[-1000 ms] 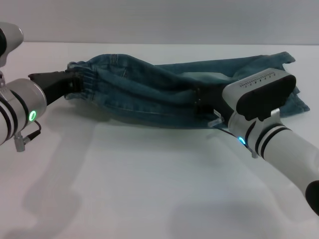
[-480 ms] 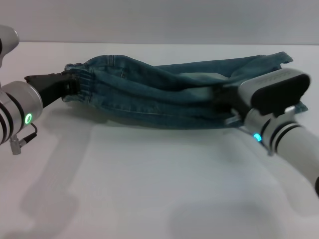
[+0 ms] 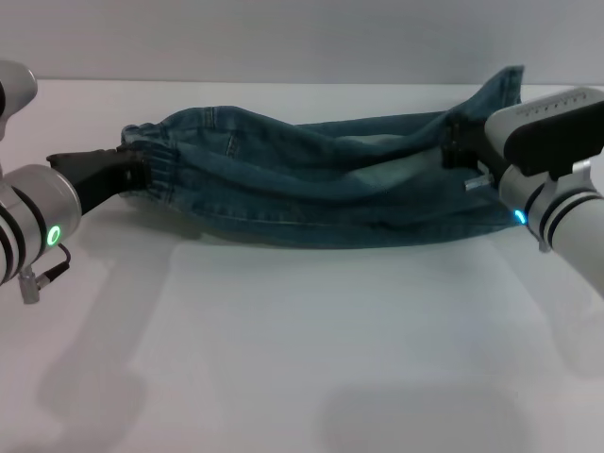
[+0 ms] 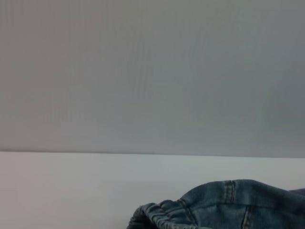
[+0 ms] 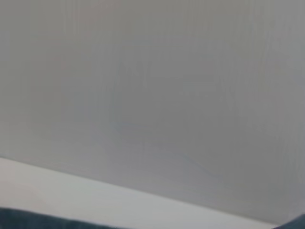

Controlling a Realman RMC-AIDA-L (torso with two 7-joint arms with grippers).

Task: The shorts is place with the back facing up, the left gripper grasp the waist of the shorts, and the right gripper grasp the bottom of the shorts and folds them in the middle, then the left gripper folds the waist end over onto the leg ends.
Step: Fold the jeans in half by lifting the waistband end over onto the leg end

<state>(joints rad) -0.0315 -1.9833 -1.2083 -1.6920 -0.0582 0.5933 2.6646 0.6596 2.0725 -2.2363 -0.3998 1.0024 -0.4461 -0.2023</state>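
White counter fills the head view, with a plain grey wall behind it, and one pair of denim shorts lies stretched across its far half as a long, rumpled band doubled lengthwise. Using the shorts as the landmark: the waist of the shorts, a darker gathered elastic band, forms the end on the robot's left, and the bottom of the shorts forms the opposite end, where one corner of fabric is raised above the rest of the garment.

Two grippers are at work, one at each end of the shorts. At the waist end, the left gripper has its black fingers pressed onto the ruffled band, pinching it, with the silver-white arm and its green light trailing off toward the near left. At the leg end, the right gripper pinches the denim and holds it off the counter, its blue-green light showing just below.

From the left wrist view, only the gathered waist and a stitched seam show against counter and wall. From the right wrist view, a dark sliver of denim edges the frame.
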